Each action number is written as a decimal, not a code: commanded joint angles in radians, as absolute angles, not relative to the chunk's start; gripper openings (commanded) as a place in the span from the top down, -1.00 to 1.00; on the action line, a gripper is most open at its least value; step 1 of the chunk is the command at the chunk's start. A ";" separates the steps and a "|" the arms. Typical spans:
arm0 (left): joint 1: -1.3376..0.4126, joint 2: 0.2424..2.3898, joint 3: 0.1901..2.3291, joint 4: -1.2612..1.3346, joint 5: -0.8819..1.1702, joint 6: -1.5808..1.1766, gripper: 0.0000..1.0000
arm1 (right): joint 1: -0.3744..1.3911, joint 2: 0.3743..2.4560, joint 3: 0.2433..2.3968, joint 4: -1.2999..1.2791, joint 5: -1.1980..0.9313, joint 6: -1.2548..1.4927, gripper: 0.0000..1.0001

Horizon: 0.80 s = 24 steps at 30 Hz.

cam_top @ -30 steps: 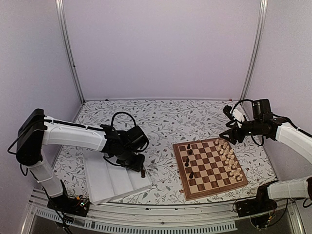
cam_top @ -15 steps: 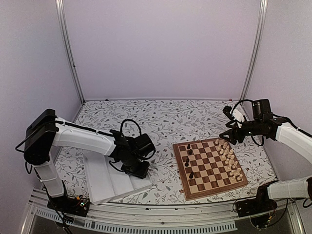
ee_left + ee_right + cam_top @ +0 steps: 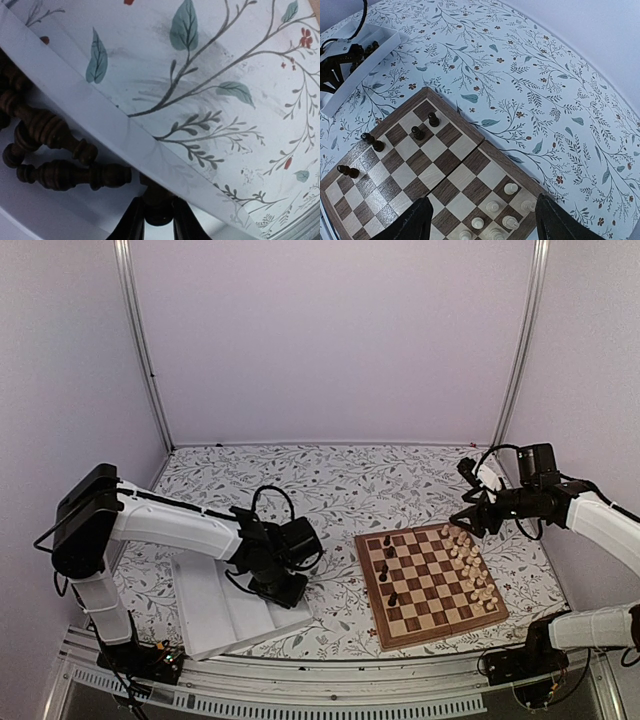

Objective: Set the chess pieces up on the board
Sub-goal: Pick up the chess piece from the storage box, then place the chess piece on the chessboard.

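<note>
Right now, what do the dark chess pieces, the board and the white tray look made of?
Dark chess pieces: turned wood, glossy varnish, judging by ringed profiles and highlights. Board: wood, satin, grain showing in light and dark squares. White tray: probably plastic, smooth matte; uncertain.

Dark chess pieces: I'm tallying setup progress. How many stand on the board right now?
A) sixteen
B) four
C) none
B: four dark chess pieces stand on the board, all near its left edge in the top view; more lie in the white tray.
</note>
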State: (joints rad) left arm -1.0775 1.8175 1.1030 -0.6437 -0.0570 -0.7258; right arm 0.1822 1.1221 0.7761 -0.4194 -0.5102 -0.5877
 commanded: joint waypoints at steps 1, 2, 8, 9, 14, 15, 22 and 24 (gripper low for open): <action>-1.082 1.756 1.136 -0.720 -0.105 -0.626 0.56 | 0.179 1.097 0.824 -0.475 -0.572 -0.601 -0.47; -1.077 1.731 1.138 -0.734 -0.117 -0.606 0.56 | 0.179 1.097 0.841 -0.491 -0.588 -0.607 -0.46; -1.037 1.559 1.129 -0.697 -0.126 -0.450 0.60 | 0.180 1.161 1.020 -0.608 -0.753 -0.605 -0.43; -1.034 1.532 1.118 -0.665 -0.118 -0.421 0.61 | 0.181 1.177 1.052 -0.621 -0.798 -0.594 -0.42; -1.034 1.439 1.047 -0.376 -0.071 -0.275 0.64 | 0.244 1.301 1.182 -0.622 -0.943 -0.475 -0.36; -1.034 1.432 1.030 -0.297 -0.058 -0.250 0.64 | 0.270 1.330 1.208 -0.625 -0.957 -0.452 -0.36; -1.035 1.470 0.993 0.098 0.040 -0.144 0.64 | 0.432 1.579 1.406 -0.757 -1.079 -0.394 -0.35; -1.042 1.506 1.021 0.120 0.039 -0.121 0.64 | 0.468 1.626 1.431 -0.774 -1.103 -0.385 -0.36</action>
State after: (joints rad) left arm -1.0405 1.4517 0.9825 -0.0940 -0.0029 -0.2134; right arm 0.4023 1.5433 1.3666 -0.6731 -1.0016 -0.4301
